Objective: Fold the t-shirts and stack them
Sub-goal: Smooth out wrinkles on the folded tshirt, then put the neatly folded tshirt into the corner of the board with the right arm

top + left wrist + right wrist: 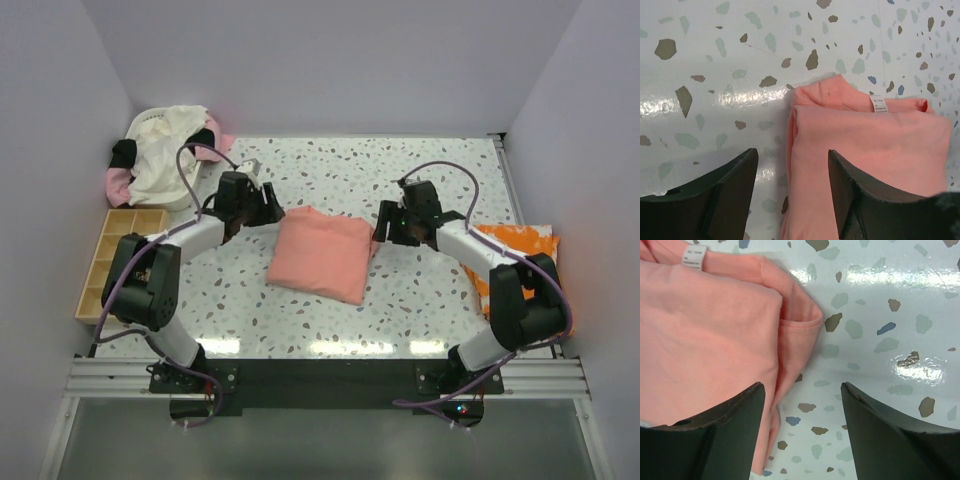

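Wooden divider tray (120, 262) at left table edge, beside left arm. White basket (150, 122) in far-left corner, heaped with cream shirt (170, 155) and pink shirt (118, 185).

Left gripper (792, 160): fingers spread, grasping nothing, astride left edge of folded salmon-pink shirt (865, 145); contact unclear. Right gripper (802, 390): spread, grasping nothing, astride shirt's right edge.

Salmon-pink shirt lies mid-table between grippers, white neck label (878, 104) up. Orange splotched shirt (515, 245) at right table edge. Speckled terrazzo table (400, 320); pale lilac walls (330, 60).
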Available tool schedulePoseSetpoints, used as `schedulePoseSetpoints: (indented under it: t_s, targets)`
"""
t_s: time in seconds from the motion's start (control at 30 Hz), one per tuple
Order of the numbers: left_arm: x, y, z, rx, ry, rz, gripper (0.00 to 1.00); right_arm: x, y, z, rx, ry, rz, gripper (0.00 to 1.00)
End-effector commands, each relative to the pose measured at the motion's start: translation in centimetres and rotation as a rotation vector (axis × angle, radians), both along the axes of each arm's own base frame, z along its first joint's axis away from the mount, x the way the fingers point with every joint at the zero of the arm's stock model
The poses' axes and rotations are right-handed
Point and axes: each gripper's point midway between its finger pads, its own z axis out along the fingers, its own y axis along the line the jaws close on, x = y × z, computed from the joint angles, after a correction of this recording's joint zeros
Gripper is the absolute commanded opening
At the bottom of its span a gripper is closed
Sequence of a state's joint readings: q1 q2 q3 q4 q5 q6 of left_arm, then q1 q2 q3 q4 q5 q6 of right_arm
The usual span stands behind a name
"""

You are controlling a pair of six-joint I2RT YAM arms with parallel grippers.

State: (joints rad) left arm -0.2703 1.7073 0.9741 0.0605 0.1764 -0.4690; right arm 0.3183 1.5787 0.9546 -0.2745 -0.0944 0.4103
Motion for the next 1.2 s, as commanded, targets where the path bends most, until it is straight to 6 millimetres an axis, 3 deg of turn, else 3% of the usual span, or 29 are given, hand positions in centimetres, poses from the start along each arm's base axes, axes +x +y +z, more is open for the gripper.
schedulePoseSetpoints:
  t_s: [0.0, 0.1, 0.3, 0.47, 0.63, 0.87, 1.17]
  targets:
    - [-0.8, 1.9, 2.4, 0.021, -0.060, 0.083, 0.67, -0.6, 0.2, 1.9, 0.038, -0.048, 0.006, 0.70]
    - [-1.7, 1.8, 2.5, 0.008, -0.059, 0.071, 0.71, -1.2, 0.4, 1.5, 0.068, -0.032, 0.001, 0.75]
    - [-3.2, 2.9, 2.8, 0.042, -0.052, 0.093, 0.82, -1.6, 0.8, -1.3, 0.078, 0.057, -0.004, 0.78]
    - [-3.0, 2.6, 4.2, 0.033, -0.087, 0.075, 0.85, -1.4, 0.9, -1.8, 0.083, 0.068, -0.021, 0.78]
    - [-3.5, 3.1, 3.8, 0.052, -0.060, 0.086, 0.88, -2.1, 1.0, -2.0, 0.102, 0.073, -0.030, 0.80]
    - [-4.1, 3.4, 2.4, 0.056, -0.029, 0.103, 0.90, -2.3, 3.1, -1.7, 0.257, 0.060, -0.026, 0.81]
    - [-3.9, 2.9, 0.3, 0.042, 0.011, 0.099, 0.90, -3.3, 4.7, -4.2, 0.322, 0.128, -0.010, 0.81]
